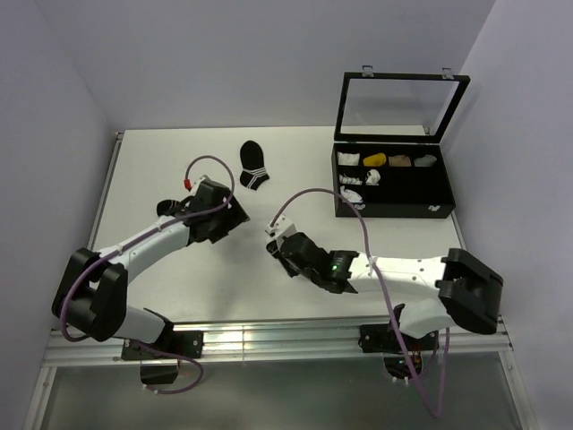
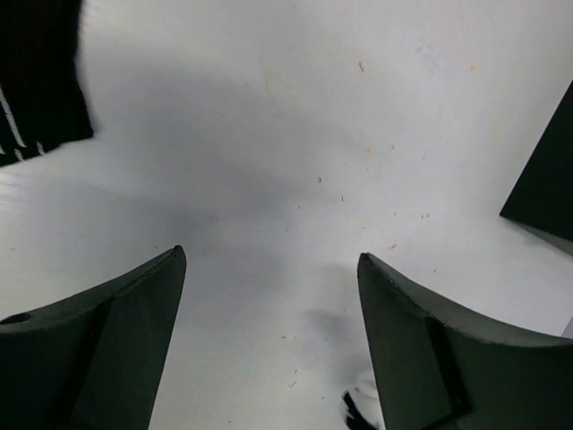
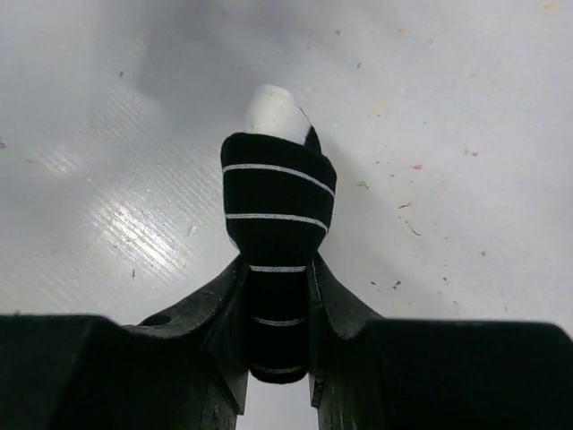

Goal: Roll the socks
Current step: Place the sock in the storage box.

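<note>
Between the jaws of the right tool [image 3: 277,269], the socks [image 3: 277,193] are sitting rolled up, squeezed tight. The left tool [image 2: 269,260] is hanging open, holding nothing. Rolling is looking done; next the roll is probably needing a gentle set-down.

We see the table [image 3: 466,107] as smooth white w/ a soft sheen, specked w/ tiny bits. Socks [image 3: 277,206]: matt knit cloth, blk & white. Left fingers [image 2: 98,349]: matt blk plastic, approx. smooth. Box lid [image 1: 398,106]: clear glossy pane.
</note>
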Motion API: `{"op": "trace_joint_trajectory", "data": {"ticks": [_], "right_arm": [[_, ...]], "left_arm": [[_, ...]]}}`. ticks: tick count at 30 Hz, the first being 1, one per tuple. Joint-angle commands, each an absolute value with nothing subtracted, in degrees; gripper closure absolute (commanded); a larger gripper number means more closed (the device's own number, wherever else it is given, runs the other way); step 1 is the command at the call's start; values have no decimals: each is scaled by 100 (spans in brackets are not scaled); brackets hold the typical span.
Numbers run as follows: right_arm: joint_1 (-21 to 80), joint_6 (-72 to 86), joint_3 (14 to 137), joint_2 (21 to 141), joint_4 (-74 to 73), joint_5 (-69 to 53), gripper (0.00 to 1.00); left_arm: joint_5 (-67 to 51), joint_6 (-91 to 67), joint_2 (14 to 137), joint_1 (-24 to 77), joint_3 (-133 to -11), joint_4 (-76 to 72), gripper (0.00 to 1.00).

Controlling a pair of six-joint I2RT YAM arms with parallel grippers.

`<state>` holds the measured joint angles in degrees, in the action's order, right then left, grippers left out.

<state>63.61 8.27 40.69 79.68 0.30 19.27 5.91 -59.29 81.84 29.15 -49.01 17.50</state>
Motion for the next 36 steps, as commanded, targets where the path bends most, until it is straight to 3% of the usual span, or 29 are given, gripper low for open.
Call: {"op": "trace_joint_trajectory", "data": {"ticks": [1, 10, 14, 24, 36], "right_arm": [[6153, 966, 3982, 7367, -342, 2171, 100], [4326, 1142, 4446, 6522, -1080, 2179, 100], [2792, 1537, 4859, 6583, -1362, 1952, 100], [328, 2258, 6256, 8093, -2003, 1178, 100], [-765, 2259, 7347, 9544, -1969, 843, 100]], "left_arm": [[694, -5669, 7797, 2586, -5194, 2038, 17], [896, -5081, 6664, 1408, -5405, 2513, 6], [1177, -4721, 6118, 1082, -5528, 2733, 1], [2618, -3314, 4957, 817, -5643, 2681, 0], [3243, -3191, 5124, 984, -5124, 2232, 0]]}}
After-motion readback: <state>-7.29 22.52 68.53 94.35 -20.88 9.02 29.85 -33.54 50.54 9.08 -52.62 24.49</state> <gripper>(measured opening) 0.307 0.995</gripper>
